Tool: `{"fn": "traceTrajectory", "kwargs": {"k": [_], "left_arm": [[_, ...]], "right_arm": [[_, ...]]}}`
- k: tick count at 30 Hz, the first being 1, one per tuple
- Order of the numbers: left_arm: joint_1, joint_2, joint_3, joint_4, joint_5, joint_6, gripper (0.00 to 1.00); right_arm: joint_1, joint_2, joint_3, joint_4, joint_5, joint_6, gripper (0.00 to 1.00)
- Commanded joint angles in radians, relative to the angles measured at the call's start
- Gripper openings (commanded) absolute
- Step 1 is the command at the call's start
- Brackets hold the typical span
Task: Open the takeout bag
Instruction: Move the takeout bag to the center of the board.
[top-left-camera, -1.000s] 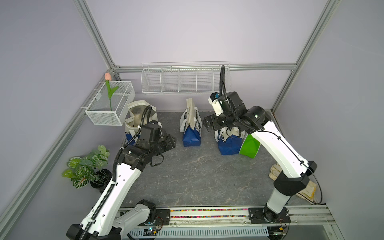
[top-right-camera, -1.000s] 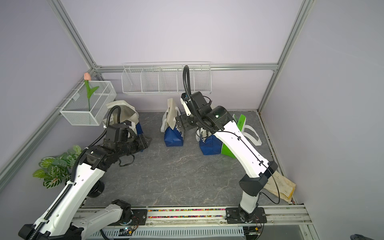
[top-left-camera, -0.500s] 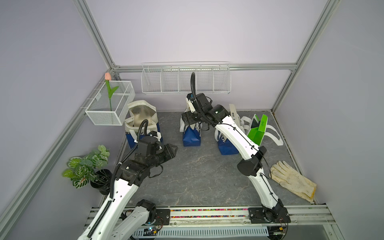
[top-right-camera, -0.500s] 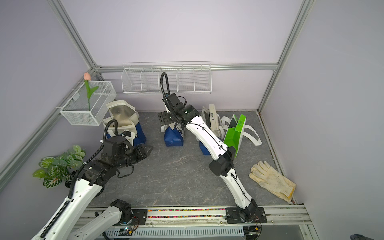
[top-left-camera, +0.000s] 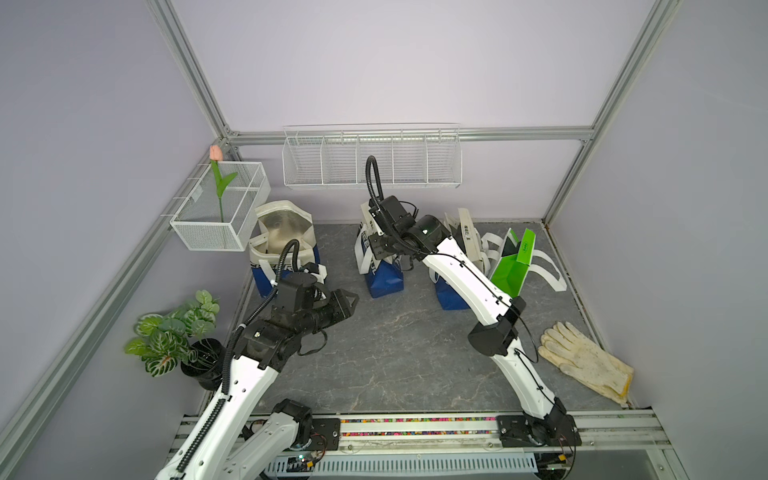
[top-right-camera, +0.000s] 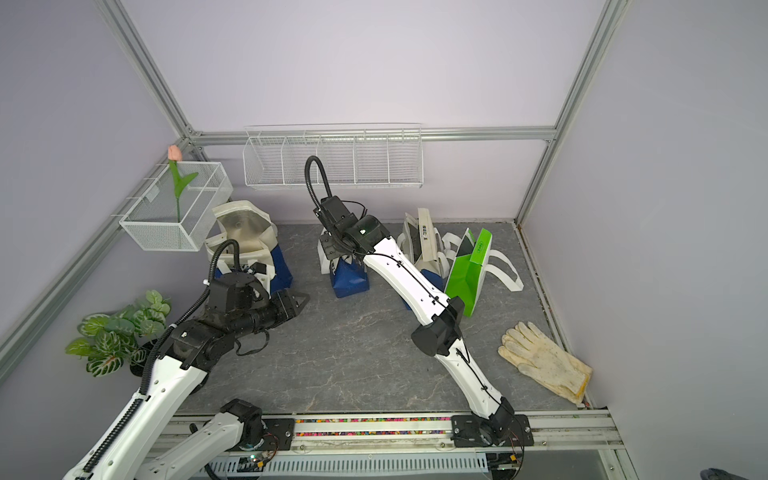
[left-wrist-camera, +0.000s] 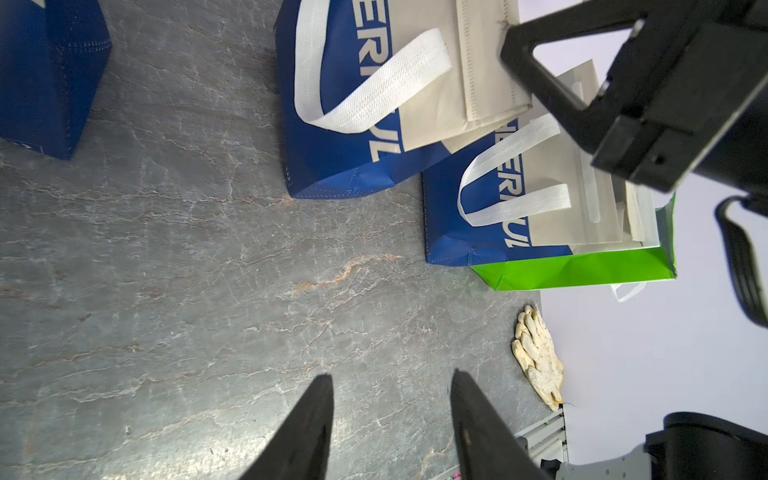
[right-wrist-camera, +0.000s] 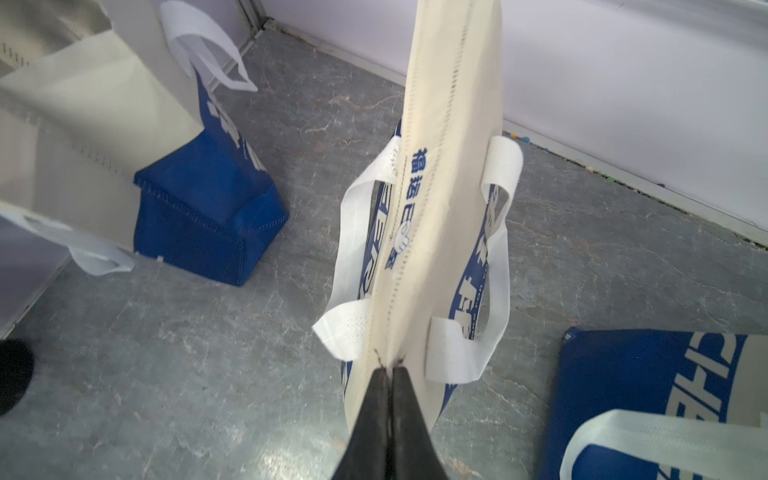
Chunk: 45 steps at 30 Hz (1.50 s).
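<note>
Grasp step: right fingers (right-wrist-camera: 374, 419) pinched shut on takeout bag (right-wrist-camera: 444, 187) top seam; left fingers (left-wrist-camera: 307, 428) half-open, empty. Next, likely: left grips opposite lip, pulls apart.

Takeout bag (right-wrist-camera: 453, 174): matt nonwoven cloth; tabletop (right-wrist-camera: 208, 374): matt stone-look surf.
</note>
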Motion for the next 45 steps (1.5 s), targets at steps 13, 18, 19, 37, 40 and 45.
{"fn": "traceTrajectory", "kwargs": {"k": [13,18,19,37,40,45], "left_arm": [[0.007,0.008,0.083,0.058,-0.001,-0.05,0.49],[0.007,0.008,0.023,0.131,0.048,-0.105,0.51],[0.007,0.007,0.006,0.159,0.069,-0.129,0.53],[-0.085,0.116,-0.249,0.801,0.269,-0.476,0.61],[-0.085,0.113,-0.235,0.814,0.259,-0.476,0.61],[-0.085,0.106,-0.211,0.803,0.242,-0.459,0.61]], "right_arm": [[0.139,-0.692,-0.978,0.365,-0.049,0.003,0.07],[0.118,-0.977,-1.332,0.576,-0.097,0.032,0.08],[0.112,-1.005,-1.366,0.588,-0.119,0.039,0.09],[0.094,-1.125,-1.615,0.563,-0.132,0.166,0.78],[0.075,-1.129,-1.6,0.563,-0.162,0.164,0.78],[0.014,-1.088,-1.521,0.568,-0.248,0.139,0.78]]}}
